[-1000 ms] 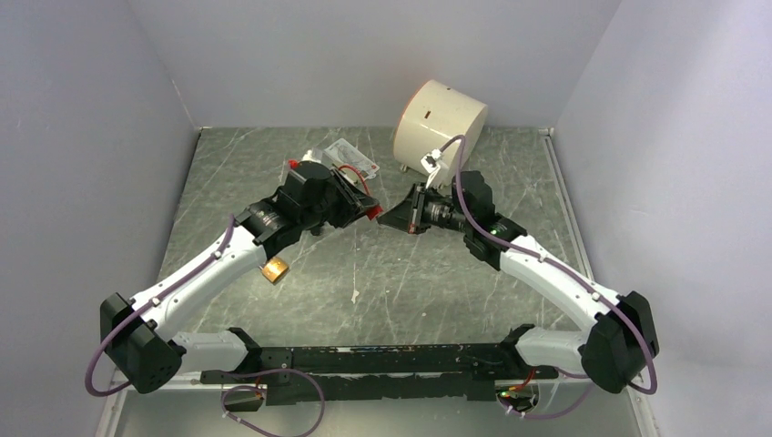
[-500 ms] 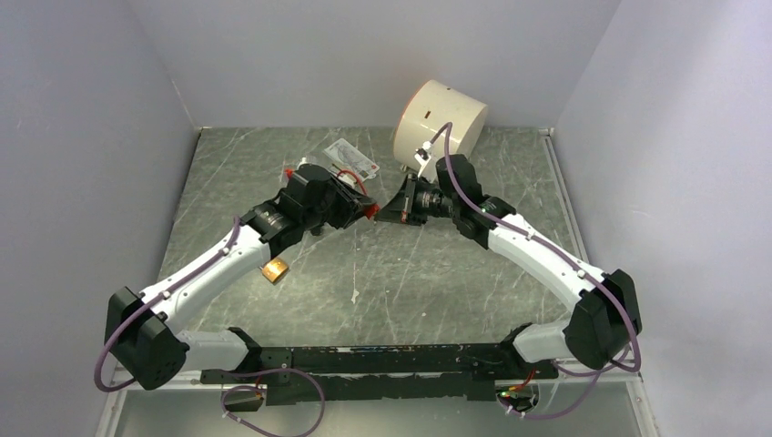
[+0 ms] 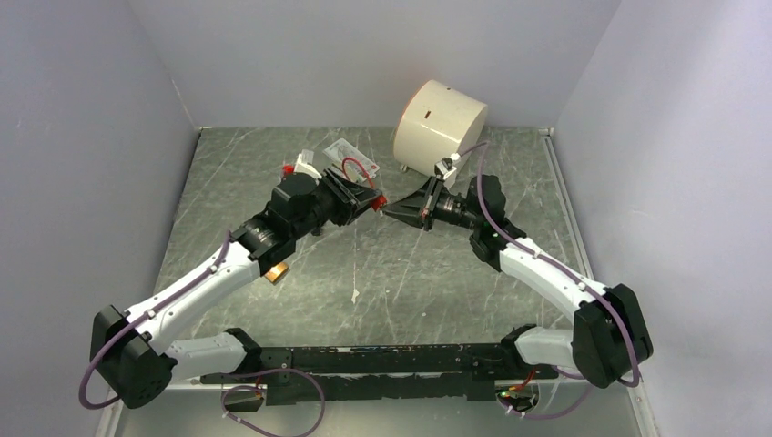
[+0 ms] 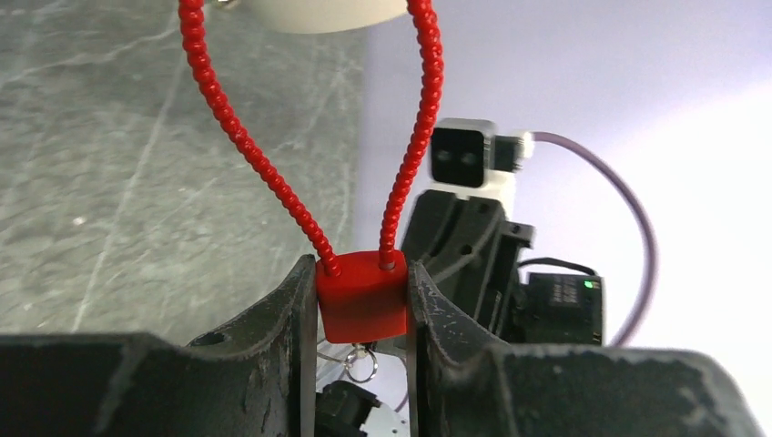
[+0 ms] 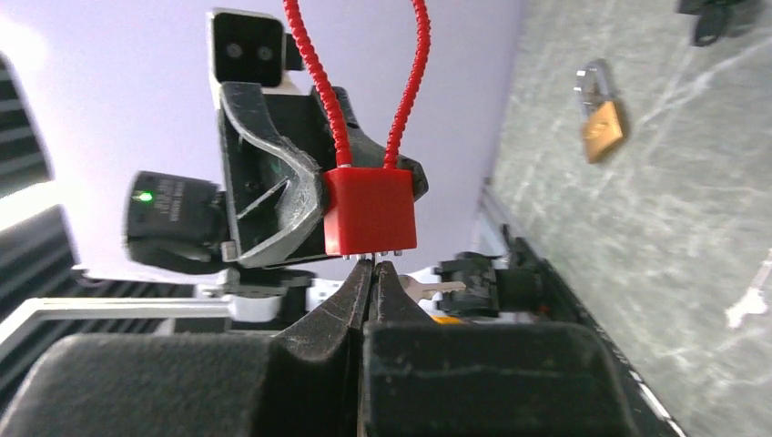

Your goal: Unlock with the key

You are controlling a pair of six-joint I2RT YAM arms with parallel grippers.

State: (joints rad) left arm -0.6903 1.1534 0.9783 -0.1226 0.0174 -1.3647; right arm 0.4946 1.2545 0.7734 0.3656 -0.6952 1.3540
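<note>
Red cable padlock (image 4: 362, 308) — squarish body, beaded loop.

lock (image 4: 362, 308) between left claw (image 4: 362, 268) fingers, drum (image 3: 441, 123) behind

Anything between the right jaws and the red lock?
Only a metal sliver, likely the key, bridging the shut jaws and the underside of the red lock. Right wrist view.

A robot lab cell: bare grey walls (image 3: 82, 109) around a marbled table (image 3: 410, 273)
</note>
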